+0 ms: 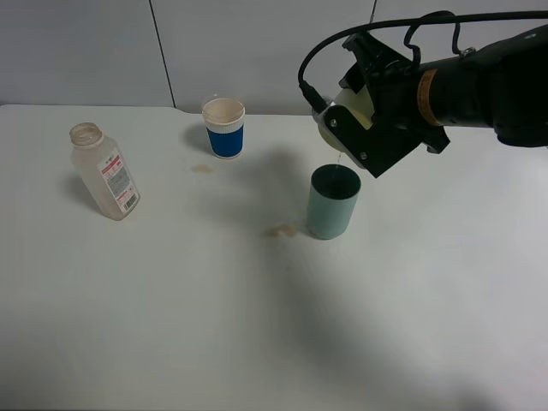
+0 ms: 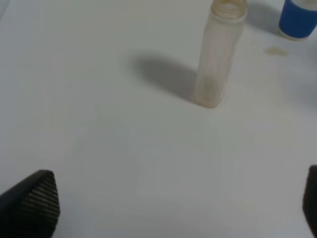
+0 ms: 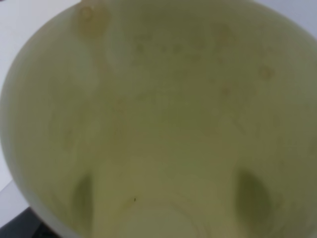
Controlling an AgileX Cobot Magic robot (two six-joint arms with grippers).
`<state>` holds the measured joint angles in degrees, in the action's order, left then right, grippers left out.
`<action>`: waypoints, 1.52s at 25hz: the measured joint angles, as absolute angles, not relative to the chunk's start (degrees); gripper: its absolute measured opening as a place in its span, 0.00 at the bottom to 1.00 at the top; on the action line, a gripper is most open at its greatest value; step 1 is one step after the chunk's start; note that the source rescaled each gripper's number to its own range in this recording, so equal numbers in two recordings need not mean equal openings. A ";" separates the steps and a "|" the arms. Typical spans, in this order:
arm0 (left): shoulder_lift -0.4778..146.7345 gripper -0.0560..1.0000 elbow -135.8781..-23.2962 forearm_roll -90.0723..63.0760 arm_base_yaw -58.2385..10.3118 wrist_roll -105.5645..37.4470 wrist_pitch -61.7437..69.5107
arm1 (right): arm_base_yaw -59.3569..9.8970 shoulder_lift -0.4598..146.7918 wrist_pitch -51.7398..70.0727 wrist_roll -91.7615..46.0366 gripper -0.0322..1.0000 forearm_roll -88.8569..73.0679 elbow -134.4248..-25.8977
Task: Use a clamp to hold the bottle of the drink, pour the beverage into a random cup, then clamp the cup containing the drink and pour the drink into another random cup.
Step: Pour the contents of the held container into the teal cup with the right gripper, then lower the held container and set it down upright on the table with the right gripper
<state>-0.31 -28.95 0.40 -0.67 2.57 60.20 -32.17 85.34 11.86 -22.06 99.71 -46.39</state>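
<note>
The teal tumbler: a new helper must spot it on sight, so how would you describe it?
On the white table, look right of centre, directly below the tilted pale yellow-green plastic tumbler in the right end effector. The plain dusty teal plastic tumbler stands upright there, taller than the short blue cup with white rim behind it.

High view overlooks the table (image 1: 171, 325); left wrist shares its bottle (image 1: 104, 171); right wrist seemingly inside the cup (image 3: 158, 129).
</note>
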 joint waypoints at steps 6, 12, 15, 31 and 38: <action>-0.31 1.00 -28.95 0.40 -0.67 2.57 60.20 | -32.17 85.34 13.20 -23.45 0.07 99.71 -46.39; -0.31 1.00 -28.95 0.40 -0.67 2.57 60.20 | -32.17 85.34 13.18 -22.57 0.07 97.86 -46.39; -0.31 1.00 -28.95 0.40 -0.67 2.57 60.20 | -32.17 85.34 9.70 -16.59 0.07 87.58 -46.81; -0.31 1.00 -28.95 0.40 -0.67 2.57 60.20 | -32.50 85.34 -23.71 29.72 0.07 57.82 -56.09; -0.31 1.00 -28.95 0.40 -0.67 2.57 60.20 | -38.81 85.70 -24.95 34.63 0.07 42.53 -56.18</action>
